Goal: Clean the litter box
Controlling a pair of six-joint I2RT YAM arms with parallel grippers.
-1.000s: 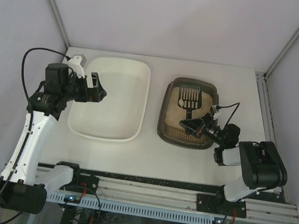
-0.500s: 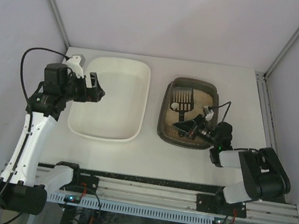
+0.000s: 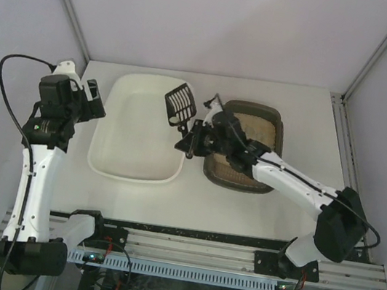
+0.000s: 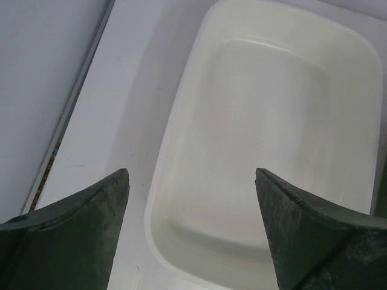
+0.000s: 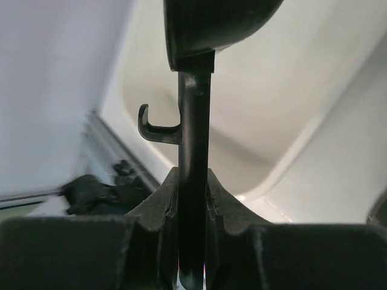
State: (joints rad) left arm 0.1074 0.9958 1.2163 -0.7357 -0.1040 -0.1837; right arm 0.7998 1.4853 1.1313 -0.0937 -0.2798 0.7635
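**Two spill risks at the scoop-to-tub transfer**

Left side: the left gripper (image 3: 94, 100) hangs just beside the far-left corner of the cream-white tub (image 3: 141, 129), fingers spread wide with nothing between them. The tub is therefore unrestrained, and a knock on its rim could slide it across the table (image 3: 310, 105).

Centre: the right gripper (image 3: 193, 139) is clenched on the thin handle of the black slotted scoop (image 3: 180, 104). The scoop head is over the tub's right rim, not well inside the tub. Whether the head carries anything cannot be told. If it does, tipping it here could drop waste on the rim or onto the bare strip between the two containers. In the wrist view the handle looks narrow between the pads, so it may twist in the grip.

Right side: the litter box (image 3: 272, 121) sits right of the tub, near it but apart. The right arm reaches across the box. A low return sweep could catch its rim, shift it or scatter litter.
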